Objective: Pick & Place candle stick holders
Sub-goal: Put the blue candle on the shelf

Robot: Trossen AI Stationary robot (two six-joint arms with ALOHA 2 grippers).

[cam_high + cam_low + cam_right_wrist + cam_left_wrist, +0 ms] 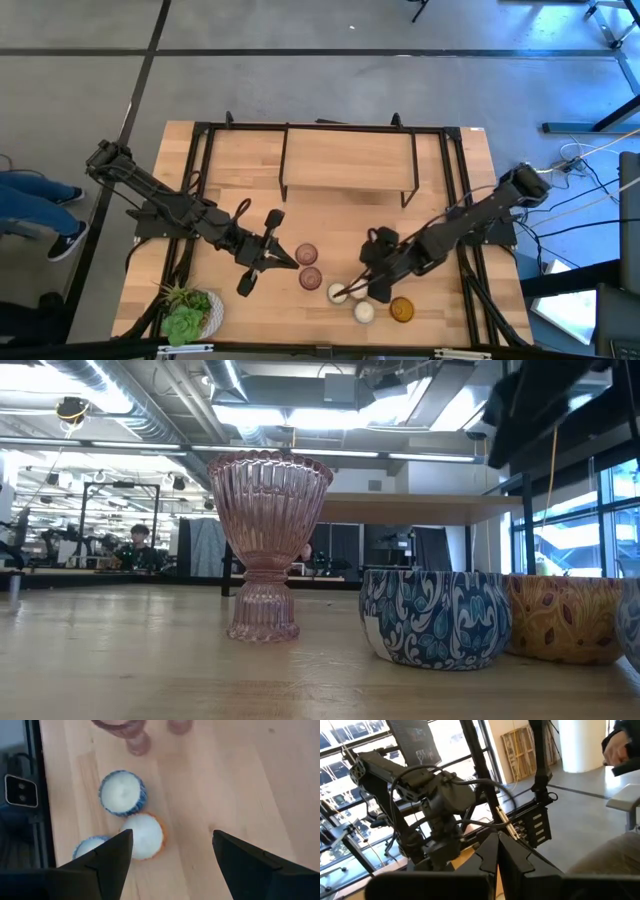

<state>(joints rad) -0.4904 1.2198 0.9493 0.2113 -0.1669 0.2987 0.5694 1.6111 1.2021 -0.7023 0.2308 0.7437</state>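
Several candle stick holders stand in a cluster near the table's front edge: two pink glass ones (pixel 306 254) (pixel 310 277), three with white filling (pixel 338 292) (pixel 364 311) and an amber one (pixel 401 310). The low view shows a ribbed pink goblet (pixel 267 545), a blue-patterned cup (pixel 435 615) and an amber cup (pixel 565 618), each on its base. My right gripper (pixel 172 845) hangs open above the cups, slanting down, with a white-filled orange-walled cup (pixel 145 836) beside one finger and bare wood between the fingers. My left gripper (pixel 285 262) is shut and level, just left of the pink holders.
A leafy green plant in a white pot (pixel 190 315) stands at the front left corner. A raised wooden shelf on a black frame (pixel 350 160) spans the back of the table. Bare wood lies between the shelf and the cups. A person's legs (pixel 40 215) show beyond the left edge.
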